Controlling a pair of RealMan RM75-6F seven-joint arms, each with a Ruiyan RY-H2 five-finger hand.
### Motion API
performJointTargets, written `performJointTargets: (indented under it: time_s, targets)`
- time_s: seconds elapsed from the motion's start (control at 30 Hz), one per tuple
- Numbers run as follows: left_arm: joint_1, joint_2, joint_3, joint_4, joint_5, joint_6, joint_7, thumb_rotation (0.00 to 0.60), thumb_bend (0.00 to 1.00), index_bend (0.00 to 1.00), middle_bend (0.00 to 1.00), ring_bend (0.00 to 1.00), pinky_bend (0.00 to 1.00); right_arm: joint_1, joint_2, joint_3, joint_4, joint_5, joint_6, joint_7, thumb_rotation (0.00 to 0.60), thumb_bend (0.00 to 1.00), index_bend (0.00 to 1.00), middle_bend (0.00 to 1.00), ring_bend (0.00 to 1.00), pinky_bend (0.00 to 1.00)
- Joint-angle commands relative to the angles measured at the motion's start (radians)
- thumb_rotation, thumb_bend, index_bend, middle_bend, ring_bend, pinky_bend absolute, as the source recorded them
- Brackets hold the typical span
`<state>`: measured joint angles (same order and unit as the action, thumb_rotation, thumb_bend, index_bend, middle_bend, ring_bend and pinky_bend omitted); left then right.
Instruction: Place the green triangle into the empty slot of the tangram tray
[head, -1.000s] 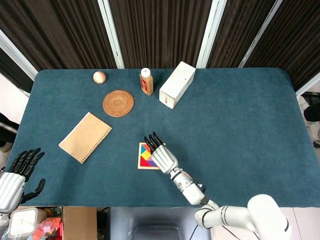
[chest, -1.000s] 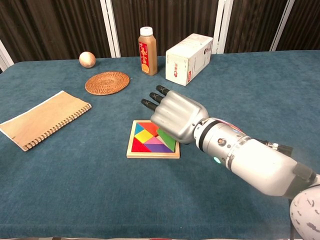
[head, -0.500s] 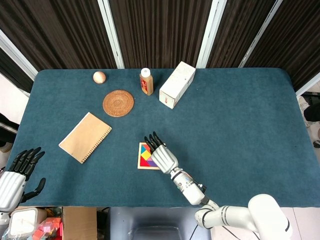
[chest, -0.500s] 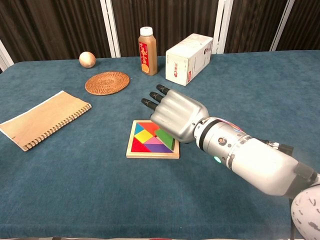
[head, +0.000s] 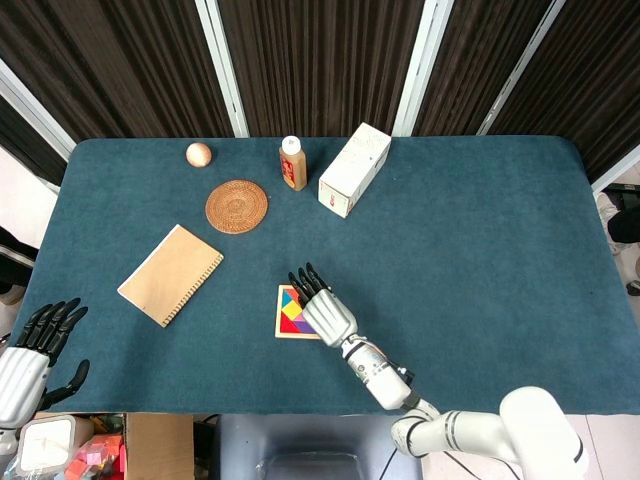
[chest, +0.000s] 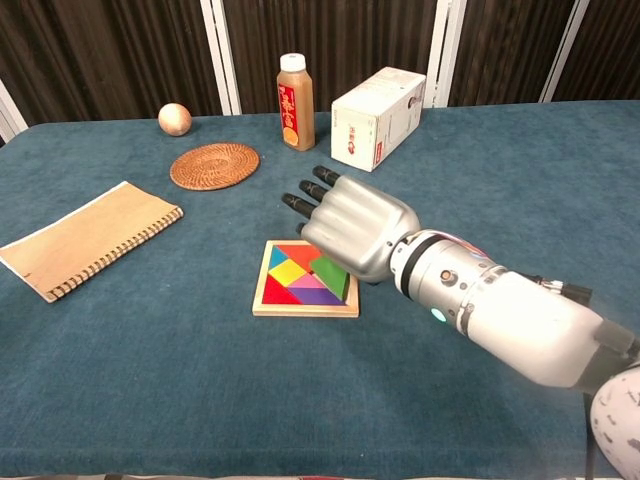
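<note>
Little can be read here. The bottle (chest: 295, 103) at the far side of the tabletop (chest: 520, 200) wears a red label with pale characters running down it, but they are too small and blurred to make out in the chest view, and in the head view the bottle (head: 293, 164) shows its cap and part of its body with the red label. The white box (chest: 378, 118) just beside it carries small red marks low on its near end face, also too fine to read. The notebook (chest: 88, 238) has a plain tan cover with no lettering visible. The coloured pieces in the puzzle tray (chest: 305, 279) bear no marks that show.
</note>
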<state>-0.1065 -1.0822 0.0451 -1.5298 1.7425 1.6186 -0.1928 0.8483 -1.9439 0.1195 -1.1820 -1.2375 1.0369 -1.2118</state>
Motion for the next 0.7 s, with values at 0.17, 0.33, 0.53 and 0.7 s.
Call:
performJointTargets:
  time_s: [0.17,0.33,0.53,0.7]
  targets:
    - [-0.005,-0.003,-0.005,-0.001,-0.007,-0.009,0.004,0.600,0.48,0.00,0.03,0.02,0.07,-0.022,0.108,-0.046,-0.165,-0.029,0.009,-0.010,0.600,0.46,0.38,0.08,0.00,0.00]
    - [-0.005,-0.007,-0.002,-0.001,-0.002,-0.011,0.010,0.600,0.48,0.00,0.03,0.02,0.07,-0.036,0.170,-0.087,-0.255,-0.020,-0.011,-0.034,0.600,0.46,0.36,0.06,0.00,0.00]
    - [-0.004,-0.005,0.000,-0.006,0.008,-0.003,0.013,0.600,0.48,0.00,0.03,0.02,0.07,-0.051,0.178,-0.110,-0.278,-0.003,-0.024,-0.011,0.600,0.46,0.35,0.05,0.00,0.00]
    - [-0.006,-0.006,-0.003,-0.008,0.004,-0.005,0.015,0.600,0.48,0.00,0.03,0.02,0.07,-0.051,0.178,-0.111,-0.271,0.001,-0.027,-0.004,0.600,0.46,0.36,0.05,0.00,0.00]
